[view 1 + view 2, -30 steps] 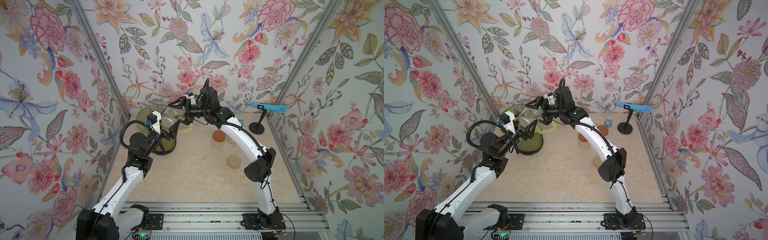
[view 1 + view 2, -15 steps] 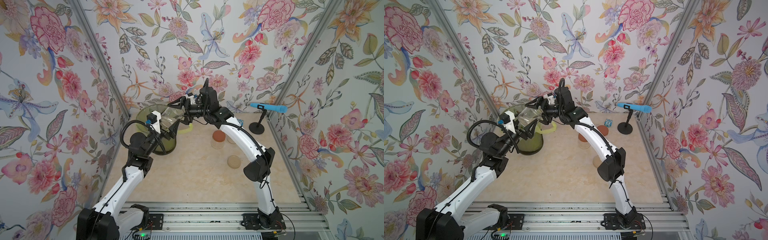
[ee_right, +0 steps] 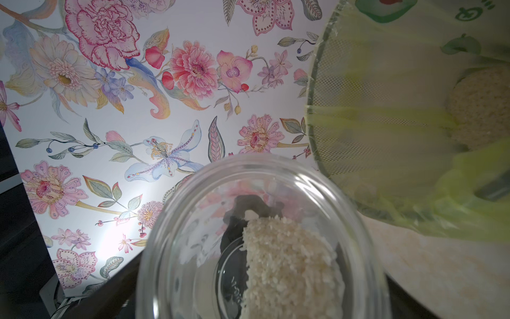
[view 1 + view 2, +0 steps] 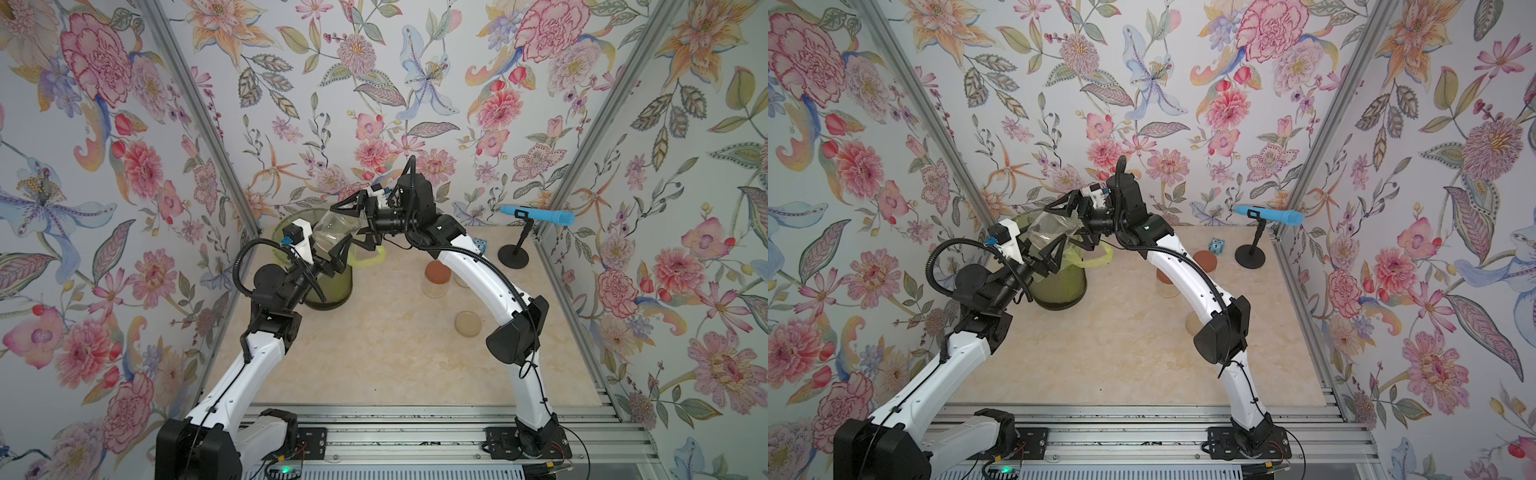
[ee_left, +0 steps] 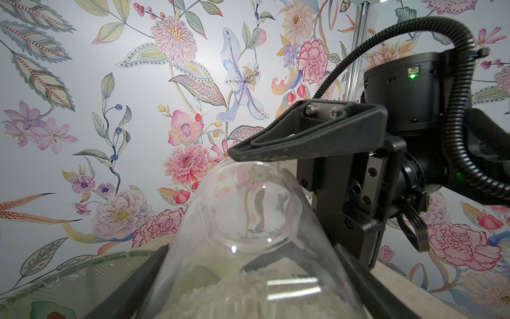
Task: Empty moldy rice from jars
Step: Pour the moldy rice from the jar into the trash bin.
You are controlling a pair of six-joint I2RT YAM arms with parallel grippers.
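Clear glass, lid off: your open jar (image 4: 334, 227) hangs tilted in the air over the green bin (image 4: 332, 291) at the far left, its mouth turned toward the right arm. Your left gripper (image 4: 330, 249) is clamped on the jar's body, a finger on each side. Your right gripper (image 4: 345, 224) stands with its jaws spread wide, one finger above the jar's mouth and one below. You cannot tell whether either touches the rim, and it has hold of nothing. Moldy rice (image 3: 289, 262) lies heaped along the jar's low side, and a round clump (image 3: 480, 107) rests inside the bin's yellow-green liner (image 3: 386, 138). On the table (image 4: 374, 353), right of the bin, a lidded jar (image 4: 435, 279) stands upright under a reddish-brown lid. A second jar (image 4: 1206, 261) is half hidden behind the right arm. A beige lid (image 4: 468, 323) lies flat on the table, nearer.
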